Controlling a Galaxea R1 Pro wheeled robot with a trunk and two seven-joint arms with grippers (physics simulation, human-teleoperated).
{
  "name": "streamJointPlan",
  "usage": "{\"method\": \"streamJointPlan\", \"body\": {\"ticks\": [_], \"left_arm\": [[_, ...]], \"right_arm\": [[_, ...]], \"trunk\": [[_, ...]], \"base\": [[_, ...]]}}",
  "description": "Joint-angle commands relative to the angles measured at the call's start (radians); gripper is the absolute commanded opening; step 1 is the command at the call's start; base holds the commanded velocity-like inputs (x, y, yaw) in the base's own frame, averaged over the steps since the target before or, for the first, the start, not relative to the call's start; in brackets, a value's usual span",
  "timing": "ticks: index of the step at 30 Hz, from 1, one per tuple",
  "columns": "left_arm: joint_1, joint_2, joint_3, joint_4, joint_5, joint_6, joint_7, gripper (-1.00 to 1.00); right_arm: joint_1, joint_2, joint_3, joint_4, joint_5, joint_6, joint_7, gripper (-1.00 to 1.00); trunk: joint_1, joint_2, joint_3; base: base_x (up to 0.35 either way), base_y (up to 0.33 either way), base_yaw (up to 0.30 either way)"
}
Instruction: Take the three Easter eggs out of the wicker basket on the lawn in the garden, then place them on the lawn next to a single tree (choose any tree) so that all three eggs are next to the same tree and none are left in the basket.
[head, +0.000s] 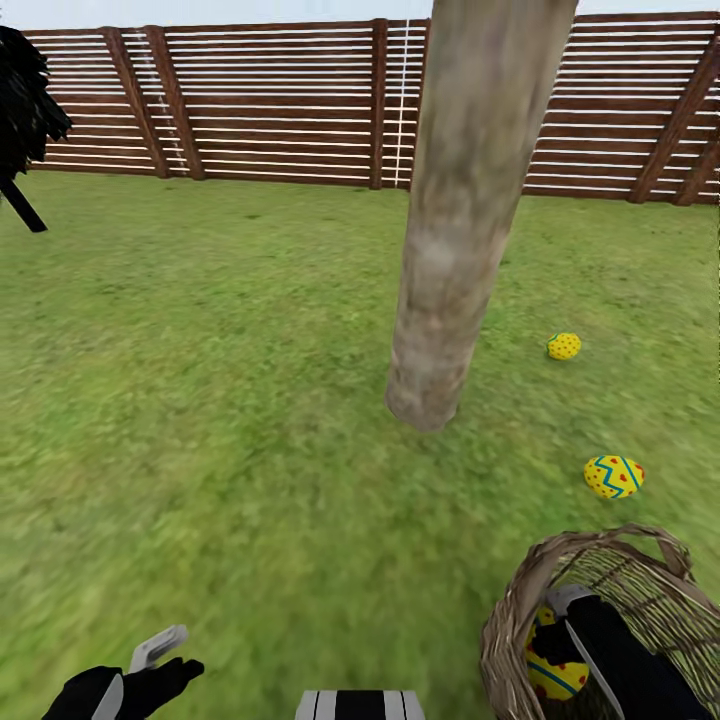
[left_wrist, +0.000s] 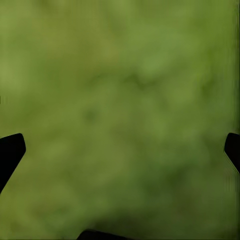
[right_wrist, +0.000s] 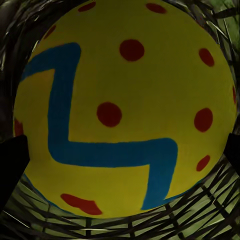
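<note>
Two Easter eggs already lie on the lawn (head: 200, 420) to the right of the tree (head: 455, 230): the farther egg (head: 564, 346) sits near the trunk's base, and the nearer egg (head: 614, 476) rests between it and the wicker basket (head: 510, 640). One egg, the third egg (head: 553, 672), is left inside the basket, low against its left inner wall in the head view. The right pincer (head: 556, 630) reaches down into the basket from the right arm, right over that egg; its wrist view has the third egg (right_wrist: 125, 107) dead ahead along the fingers and very close, with the basket weave (right_wrist: 200, 210) around it and a dark fingertip (right_wrist: 12, 160) at either edge, so the fingers look spread on either side of the egg rather than pinching it (whether they touch the shell I cannot tell). The egg's long axis is hard to judge at this range. The left pincer (head: 165, 660) hangs spread over bare grass, well apart from the basket, its fingertips (left_wrist: 11, 152) wide at the frame's edges. The right arm is plainly the nearer one, and the coming grasp likely turns on closing squarely across the egg.
</note>
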Motion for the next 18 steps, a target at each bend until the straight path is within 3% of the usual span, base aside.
{"method": "streamJointPlan", "body": {"ticks": [1, 18], "left_arm": [[0.000, 0.000, 0.005, -0.001, 0.003, 0.008, -0.003, 1.00], [0.000, -0.003, 0.005, 0.002, 0.001, 0.007, 0.000, 1.00]], "right_arm": [[0.000, -0.001, 0.003, -0.001, 0.011, 0.004, 0.008, -1.00], [0.000, 0.001, 0.000, -0.001, 0.011, 0.004, 0.009, -1.00]], "trunk": [[-0.001, 0.000, 0.003], [-0.008, 0.004, 0.069]], "base": [[0.000, 0.000, 0.000], [0.000, 0.000, 0.000]]}}
